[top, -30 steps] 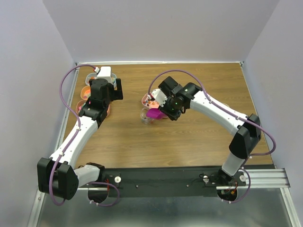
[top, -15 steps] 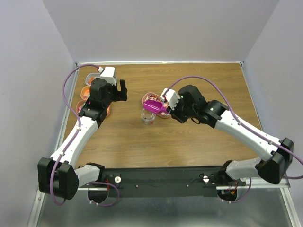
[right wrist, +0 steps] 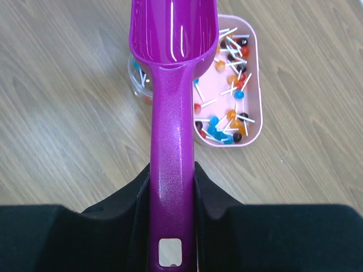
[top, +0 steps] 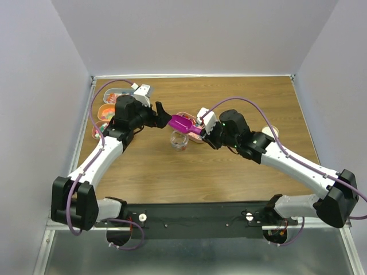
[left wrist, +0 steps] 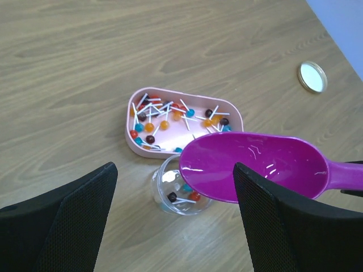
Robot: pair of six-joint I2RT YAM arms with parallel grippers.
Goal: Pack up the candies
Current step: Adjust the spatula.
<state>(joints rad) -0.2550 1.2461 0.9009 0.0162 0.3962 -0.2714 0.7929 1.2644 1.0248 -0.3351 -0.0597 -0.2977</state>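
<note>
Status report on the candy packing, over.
Left gripper open beside scoop. Right gripper shut on scoop, empty, over cup. Few candies in cup, most in pink tray.

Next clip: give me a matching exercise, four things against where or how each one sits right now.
Things:
1. magenta scoop
2. pink tray
3. clear cup
4. round lid

States:
A. holds only a few candies
B. lies apart from the rest
C. empty, gripped by the right end effector
D. holds most of the candies

Pairs: 1-C, 2-D, 3-A, 4-B
</note>
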